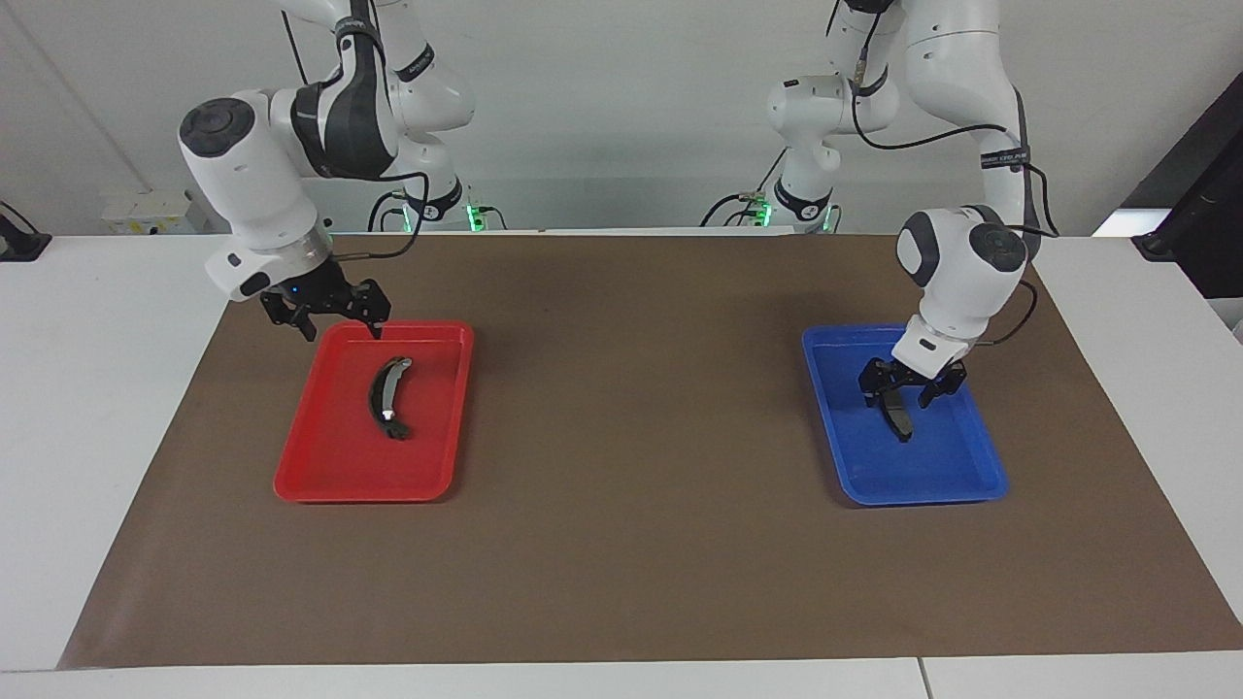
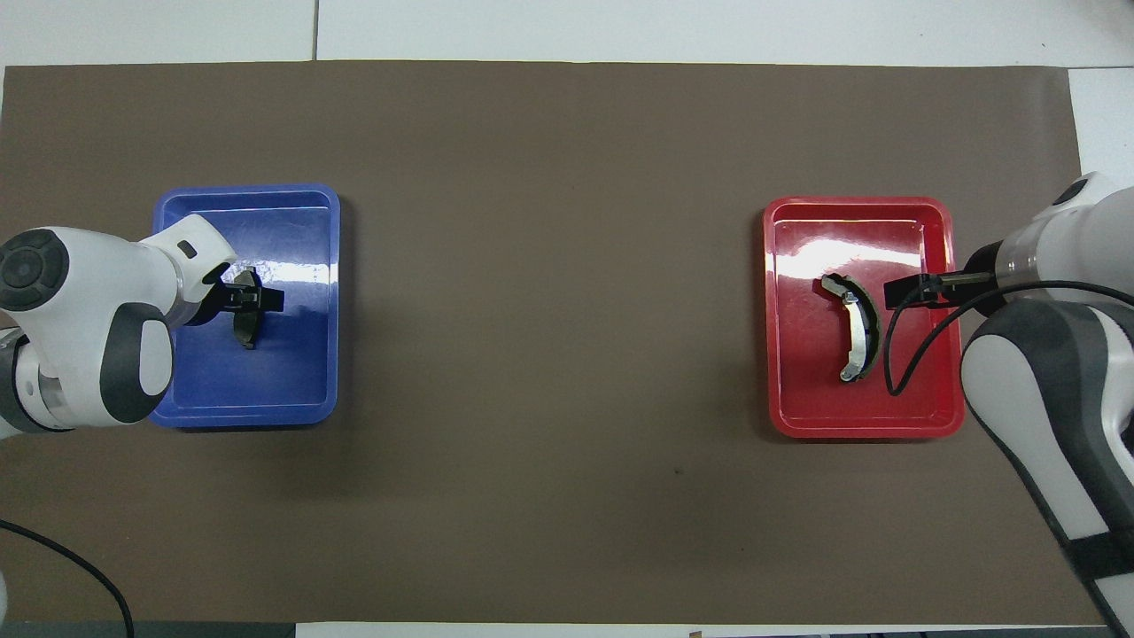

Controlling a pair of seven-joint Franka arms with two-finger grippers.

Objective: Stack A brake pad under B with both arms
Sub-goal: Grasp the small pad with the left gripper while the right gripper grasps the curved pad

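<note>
1. A white tabletop point(image 1: 117, 408) under a brown mat point(image 1: 621, 544), white wall above; two trays sit well apart, each near one end of the mat.
2. Toward the right arm's end, the red tray point(image 1: 320, 485) holds B point(image 1: 386, 398), long, crescent-curved and black with shiny spots near its ends, lying at the tray's middle; the right end effector point(image 1: 335, 311) hangs with fingers spread wide over the tray's outer side edge, empty and clear of B.
3. Toward the left arm's end, the blue tray point(image 1: 932, 485) holds the A brake pad point(image 1: 898, 417), short, plain and dark grey, lying at the tray's middle; the left end effector point(image 1: 908, 383) is low over it, fingers wide on either side, no firm grip visible yet.
4. Risks, as I judge them: closing off-centre could tip or skid the arched pad against the tray floor; a fingertip could catch the tray's rim; B's curve may roll in a narrow pinch.
</note>
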